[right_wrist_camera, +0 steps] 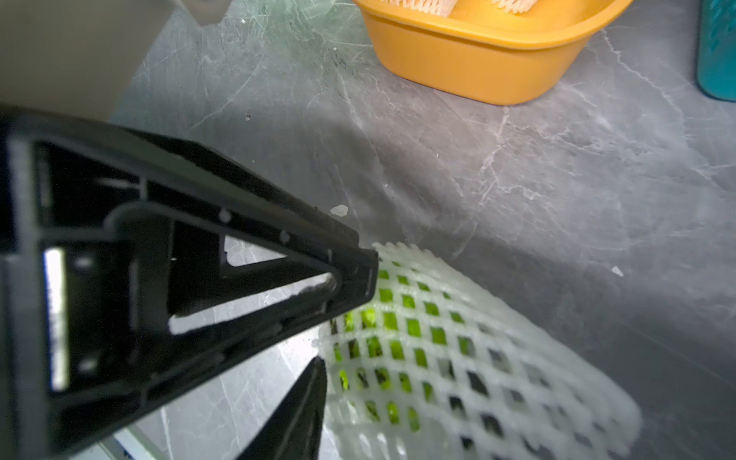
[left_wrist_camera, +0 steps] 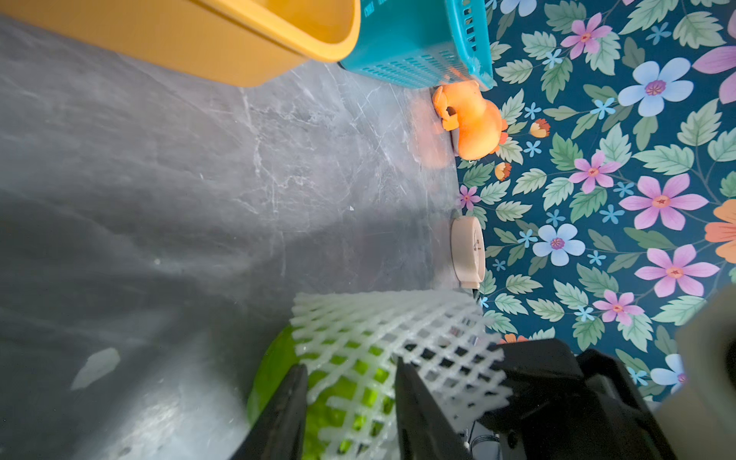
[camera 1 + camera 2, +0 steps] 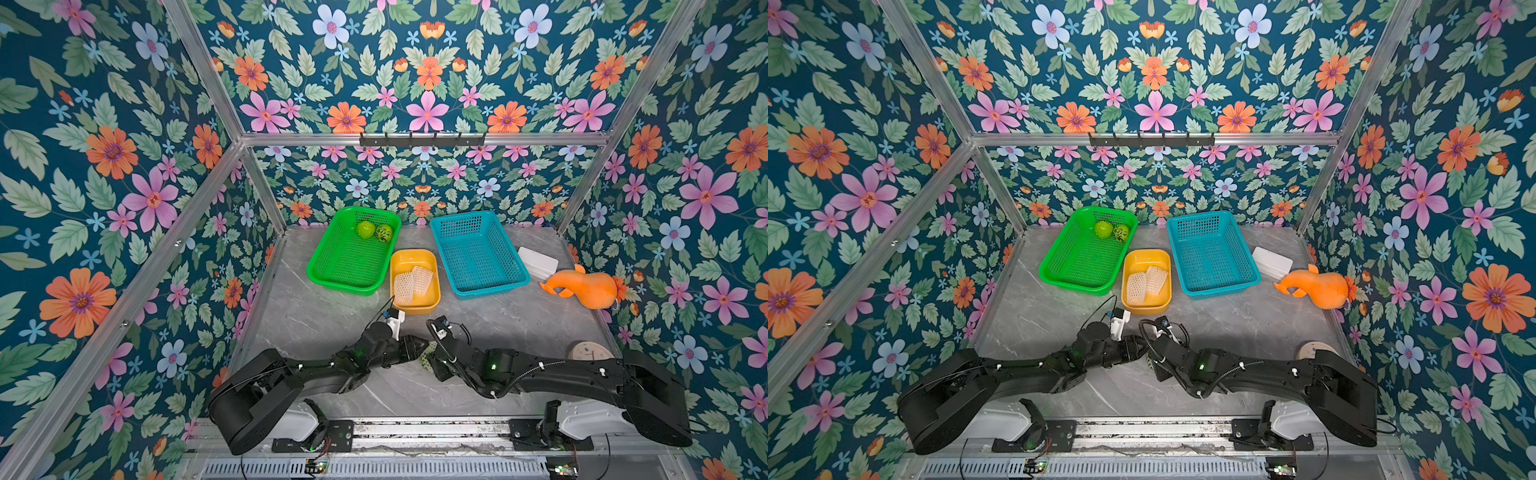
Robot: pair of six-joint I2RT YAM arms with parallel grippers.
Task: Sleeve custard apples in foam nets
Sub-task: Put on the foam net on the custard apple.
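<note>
Left of centre on the bench (image 3: 324,324), in both top views, a green basket (image 3: 338,286) holds two loose custard apples (image 3: 366,229) close together in its far right corner. Just right of it a yellow tub (image 3: 417,308) carries two foam nets (image 3: 404,286) lying side by side.

Below the tub, at lower centre, the two arms meet tip to tip over a third custard apple (image 2: 265,382), bright green and partly sleeved in a third foam net (image 2: 398,322). The left pincer (image 2: 351,364) has its fingers a little apart, astride the net's edge where it lies on the fruit. Whether they press on it I cannot tell. In the right wrist view one of its fingertips (image 1: 358,271) touches the net's rim.

The right pincer (image 3: 433,356) faces it. One finger (image 1: 306,402) stands bare beside the mesh and its partner shows only as a dark shape behind the holes, the two about half open, though whether they pinch anything cannot be told.

Farther right sit a teal basket (image 3: 490,293), a white box (image 3: 538,262), an orange gourd toy (image 3: 590,291) against the wall, and a round cream clock (image 3: 584,351) half hidden by the right arm.
</note>
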